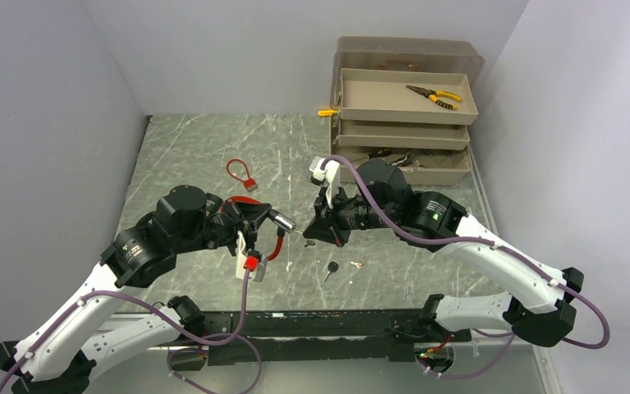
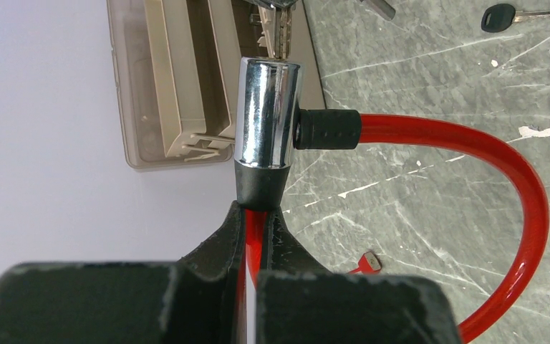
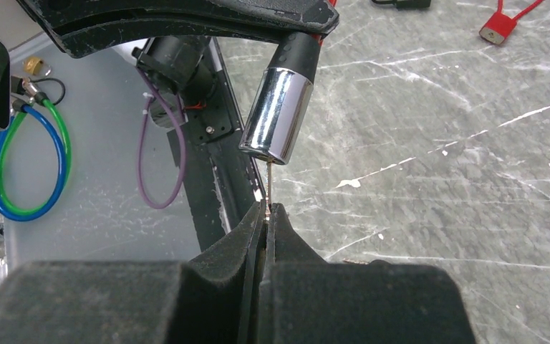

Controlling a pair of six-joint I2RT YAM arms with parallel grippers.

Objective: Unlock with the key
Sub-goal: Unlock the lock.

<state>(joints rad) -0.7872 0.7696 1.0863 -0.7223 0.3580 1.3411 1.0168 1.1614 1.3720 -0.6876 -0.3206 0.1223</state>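
Note:
The lock is a red cable (image 2: 473,143) ending in a chrome cylinder (image 2: 267,115). My left gripper (image 2: 258,211) is shut on the cable just below the cylinder's black collar and holds it above the table (image 1: 213,148). In the top view the cylinder (image 1: 283,220) points right, toward my right gripper (image 1: 318,228). My right gripper (image 3: 265,208) is shut on a thin key (image 3: 268,183), seen edge-on. The key's tip meets the end face of the cylinder (image 3: 279,115); how deep it sits I cannot tell.
A black-headed key (image 1: 329,269) and a small silver key (image 1: 357,264) lie loose on the table between the arms. A small red cable lock (image 1: 242,174) lies further back. A beige toolbox (image 1: 402,98) with open trays and pliers (image 1: 435,96) stands at the back right.

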